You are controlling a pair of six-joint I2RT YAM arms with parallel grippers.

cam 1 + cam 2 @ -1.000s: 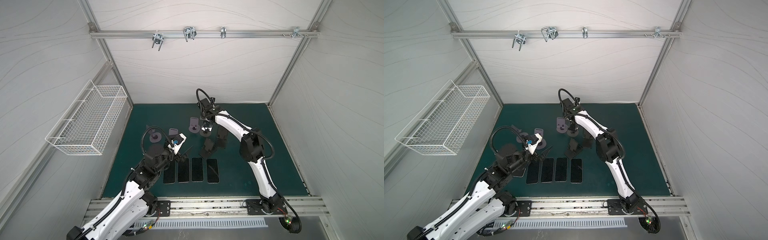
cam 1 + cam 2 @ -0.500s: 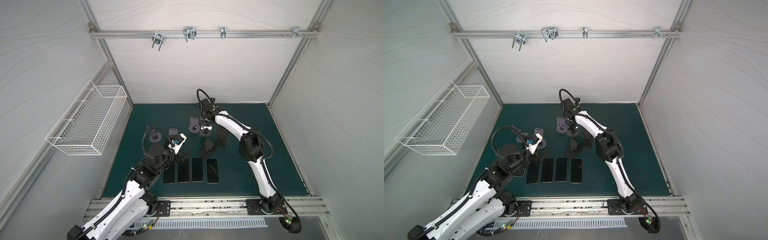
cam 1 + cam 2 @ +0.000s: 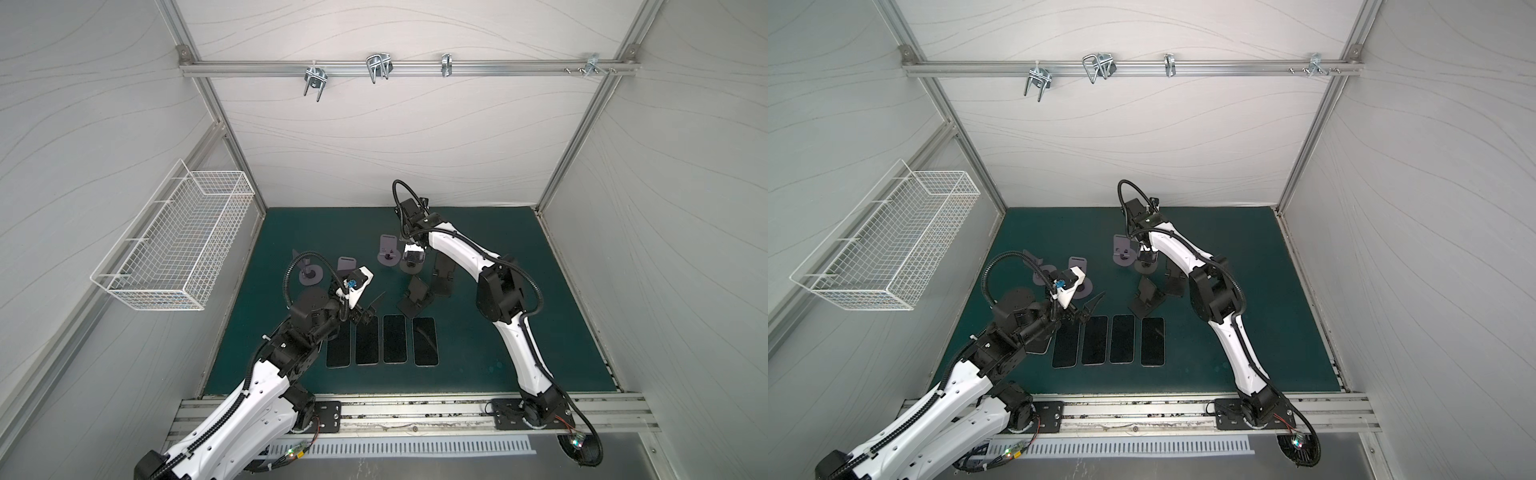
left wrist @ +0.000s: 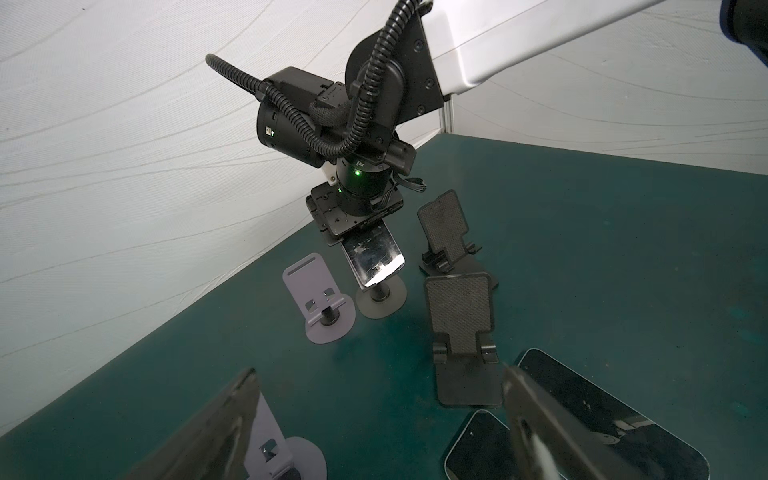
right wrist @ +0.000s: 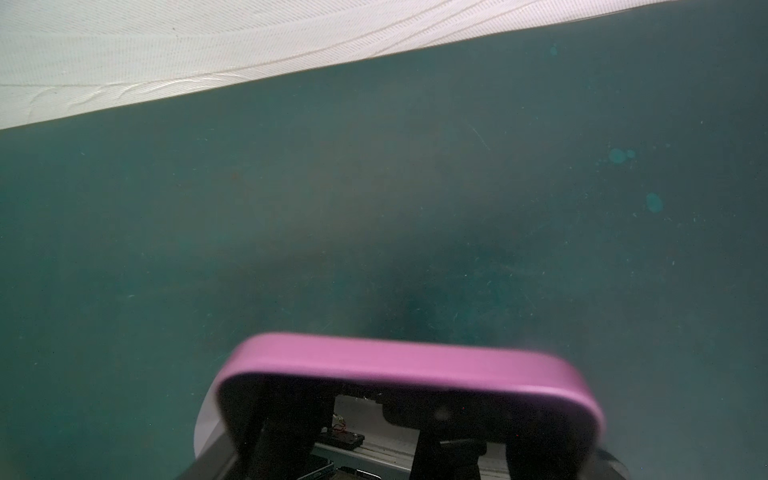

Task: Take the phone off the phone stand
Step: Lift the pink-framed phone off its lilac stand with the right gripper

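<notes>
The phone (image 4: 374,259) leaned on its phone stand (image 4: 380,301), toward 12 o'clock on the worktop (image 3: 519,332). The right pincer (image 4: 355,226) met its upper end; whether it gripped, I could not tell. A lift straight off the cradle would likely clear the lilac stand (image 4: 318,299) at 9 o'clock and the black stands (image 4: 459,324) at 4. The left pincer (image 4: 376,374) hung released by the flat phones (image 3: 395,338).

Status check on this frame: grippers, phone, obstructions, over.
Left gripper open, empty. Right gripper at top edge of phone, grip unconfirmed. Phone on its stand. Empty lilac stand close beside.
</notes>
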